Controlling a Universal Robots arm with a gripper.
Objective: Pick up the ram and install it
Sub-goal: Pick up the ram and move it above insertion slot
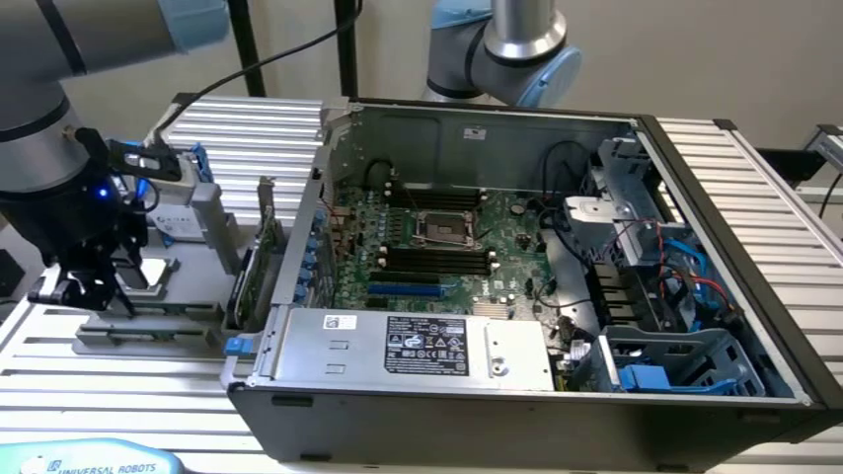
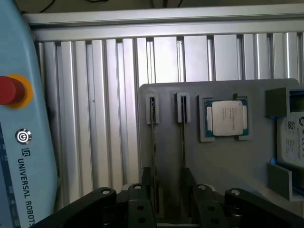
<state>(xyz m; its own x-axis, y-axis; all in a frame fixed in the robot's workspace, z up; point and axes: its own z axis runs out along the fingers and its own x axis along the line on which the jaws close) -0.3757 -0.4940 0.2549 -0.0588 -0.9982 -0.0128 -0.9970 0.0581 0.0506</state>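
End effector (image 1: pixel 99 296) at the exterior view's left, fingers spread apart, over grey holder (image 2: pixel 228 161), two ram sticks (image 2: pixel 153 142) standing edge-on

My black jaws hide the ends of two thin green ram sticks (image 2: pixel 153 142); a pale-blue pendant (image 2: pixel 19 156) is cropped.

Ram (image 2: pixel 153 142) on edge in tray (image 2: pixel 228 161), beside processor (image 2: pixel 227 118).

An open case (image 1: pixel 527 425) filled the exterior view's centre, with a motherboard (image 1: pixel 507 222) inside and a power supply (image 1: pixel 421 346) below it. A silver processor (image 2: pixel 227 118) sat in a grey tray (image 2: pixel 228 161).
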